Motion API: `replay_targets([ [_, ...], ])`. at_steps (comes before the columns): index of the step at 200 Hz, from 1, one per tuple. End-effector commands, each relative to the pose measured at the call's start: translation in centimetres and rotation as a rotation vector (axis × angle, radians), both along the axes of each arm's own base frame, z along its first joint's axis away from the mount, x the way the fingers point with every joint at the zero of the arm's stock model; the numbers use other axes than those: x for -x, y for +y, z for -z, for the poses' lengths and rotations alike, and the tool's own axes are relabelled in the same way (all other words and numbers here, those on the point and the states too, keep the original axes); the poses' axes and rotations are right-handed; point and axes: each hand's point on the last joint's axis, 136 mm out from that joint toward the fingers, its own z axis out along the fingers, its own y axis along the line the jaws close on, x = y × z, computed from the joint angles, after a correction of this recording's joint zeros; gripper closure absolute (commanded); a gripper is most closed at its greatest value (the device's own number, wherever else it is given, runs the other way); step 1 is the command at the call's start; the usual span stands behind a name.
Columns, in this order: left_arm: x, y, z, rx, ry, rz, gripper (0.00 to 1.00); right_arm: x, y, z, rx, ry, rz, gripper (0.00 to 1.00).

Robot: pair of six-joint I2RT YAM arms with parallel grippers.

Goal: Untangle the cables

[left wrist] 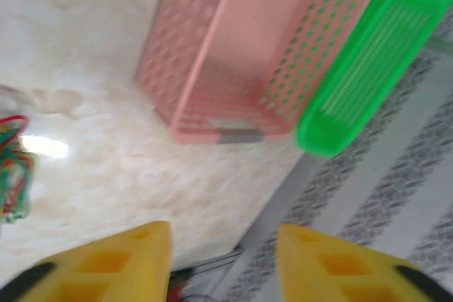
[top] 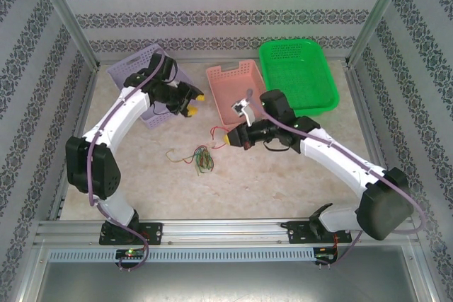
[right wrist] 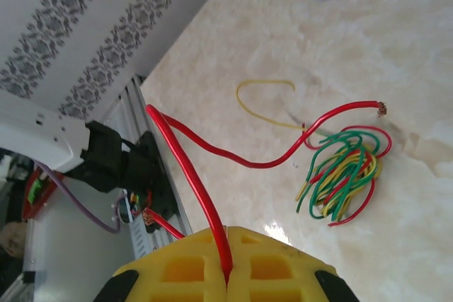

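We take the pink perforated plastic basket [top: 226,83] as our mark on the pale marbled tabletop [top: 283,175]. The bright green mesh plastic basket [top: 297,68] sits touching its right side. A lilac perforated plastic basket [top: 141,68] stands well apart to its left.

The loose tangle of thin green, yellow and red cables [top: 202,159] lies flat on the tabletop. It is on the side of the pink basket nearer the arm bases, a little to the left and well apart from it. In the right wrist view we see the tangle [right wrist: 343,175] as a small knot of loops. A single thin yellow wire [right wrist: 265,81] lies curled just beside it, on the side away from the pink basket.

The right claw [top: 230,136] hangs just off the near left corner of the pink basket. Its yellow fingers are pressed together on one long red wire [right wrist: 205,204]. From the right claw [right wrist: 226,274] this wire rises, bends and hangs in the air, and its bare tip is free above the tabletop, short of the tangle.

The left claw [top: 196,103] is near the left wall of the pink basket, between it and the lilac one. In its own view the left claw [left wrist: 225,252] has its yellow fingers [left wrist: 141,259] spread with nothing between them. Beyond them we see the pink basket [left wrist: 191,47] and the green one [left wrist: 368,54], with the tangle [left wrist: 14,160] at the left edge
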Motion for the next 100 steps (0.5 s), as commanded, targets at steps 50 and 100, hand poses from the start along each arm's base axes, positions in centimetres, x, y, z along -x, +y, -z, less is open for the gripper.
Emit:
replay_targets([
  [50,4.1,-4.0,1.4,0.104,0.007,0.306,0.29,-1.5,0.8,-3.9,-0.151,0.079,-0.108,1.0],
  [100,3.9,-5.2,1.9,0.149,0.022,0.313,0.45,-2.2,0.9,-3.9,-0.155,0.068,-0.098,1.0],
])
